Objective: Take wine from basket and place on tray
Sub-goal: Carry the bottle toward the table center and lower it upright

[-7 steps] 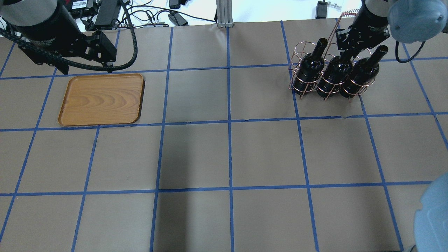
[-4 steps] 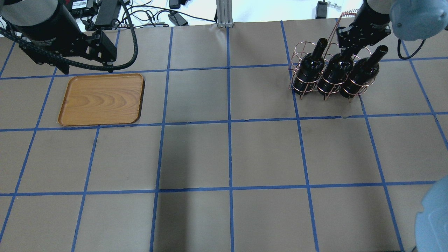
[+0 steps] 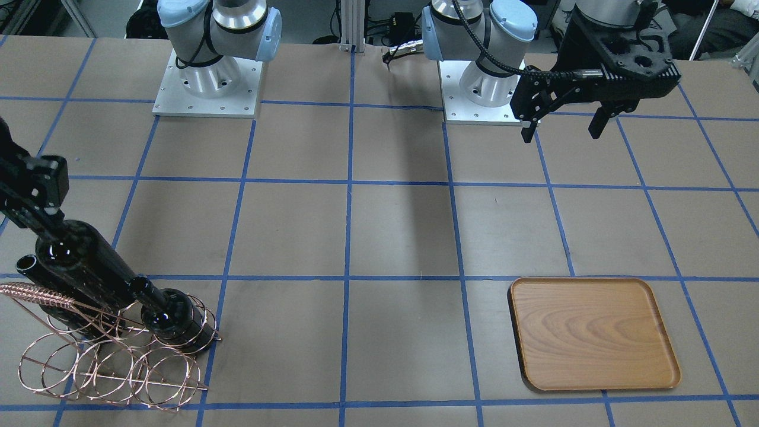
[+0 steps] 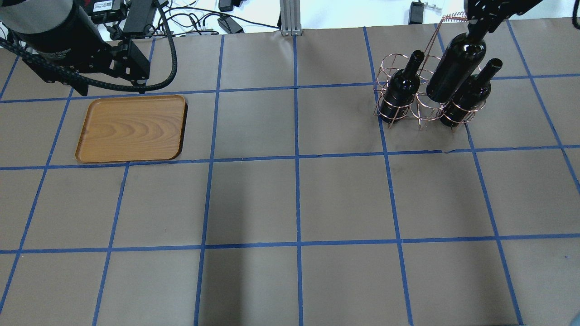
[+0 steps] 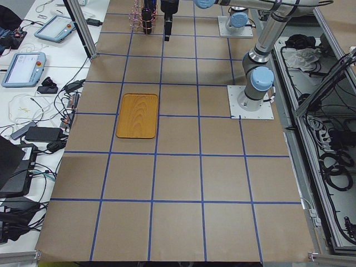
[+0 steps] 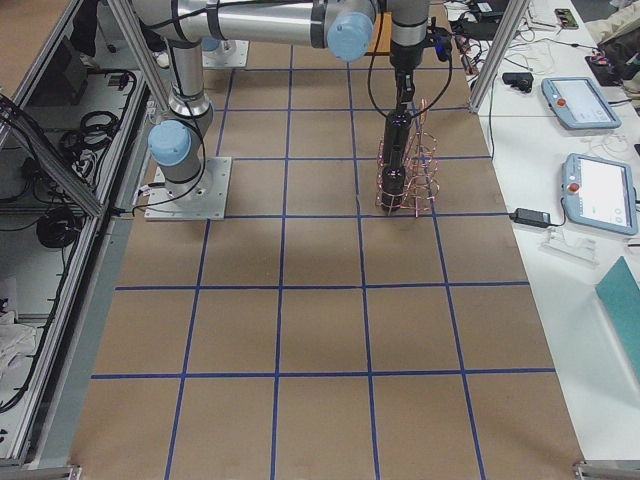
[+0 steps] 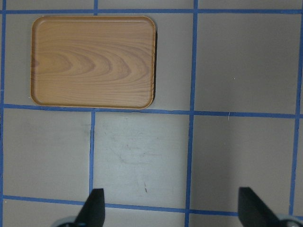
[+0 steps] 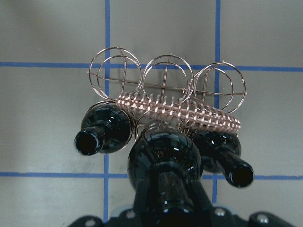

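My right gripper is shut on the neck of the middle wine bottle and holds it upright, above its ring in the copper wire basket. The right wrist view shows the held bottle over the basket. Two more dark bottles stand in the outer rings. In the front view the gripper holds the bottle over the basket. The wooden tray lies far left, empty. My left gripper hangs open behind the tray.
The basket's twisted-wire handle rises just beside the held bottle's neck. The table is brown paper with blue tape lines. Cables and power bricks lie beyond the far edge. The arm bases stand on the robot's side.
My right gripper has risen with the middle bottle, drawing it up out of its ring; the basket and the other two bottles stay put. The left arm has not moved.
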Tool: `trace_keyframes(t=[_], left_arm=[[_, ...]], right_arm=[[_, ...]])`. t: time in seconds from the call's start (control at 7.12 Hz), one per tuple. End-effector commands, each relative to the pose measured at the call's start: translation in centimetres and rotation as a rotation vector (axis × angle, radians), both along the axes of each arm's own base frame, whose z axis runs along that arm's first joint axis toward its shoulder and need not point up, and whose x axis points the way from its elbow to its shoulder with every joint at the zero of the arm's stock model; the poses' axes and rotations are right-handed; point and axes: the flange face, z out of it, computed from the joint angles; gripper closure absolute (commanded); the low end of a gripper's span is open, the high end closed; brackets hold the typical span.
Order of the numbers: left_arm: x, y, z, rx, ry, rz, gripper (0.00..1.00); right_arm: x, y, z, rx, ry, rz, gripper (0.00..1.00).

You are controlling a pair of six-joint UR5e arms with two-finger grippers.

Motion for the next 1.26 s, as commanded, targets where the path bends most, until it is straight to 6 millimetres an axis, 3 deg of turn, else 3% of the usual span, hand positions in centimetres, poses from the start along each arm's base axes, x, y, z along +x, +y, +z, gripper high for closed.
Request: trace_keyframes(t=[0.0,0.14,0.28,0.42,0.84,0.98,1.12], left_arm=[[0.1,0.1,0.1,-0.002,-0.002,0.002,0.00],[0.2,0.2,0.2,-0.003,-0.002,0.003,0.00],[0.5,0.1,0.2,0.000,0.001,0.009,0.00],[0.5,0.1,0.2,0.000,0.001,0.009,0.00],[0.6,0.3,0.3,0.003,0.001,0.012,0.00],[0.7,0.2,0.2,0.003,-0.001,0.012,0.00],[0.7,0.2,0.2,0.003,-0.001,0.012,0.00]], right_arm=[[4.3,5.2,4.4,0.006,-0.011,-0.022,0.85],[9.7,6.5,4.1,0.017,-0.028,-0.055,0.86],[16.2,8.5,2.6,0.068,-0.044,-0.052,0.90],[22.0,10.8,0.6,0.105,-0.057,-0.106,0.92],[36.2,13.5,-7.0,0.077,-0.077,-0.085,0.92],[39.4,14.8,-10.4,0.116,-0.061,-0.095,0.92],[40.6,14.8,-12.7,0.095,-0.080,-0.100,0.91]])
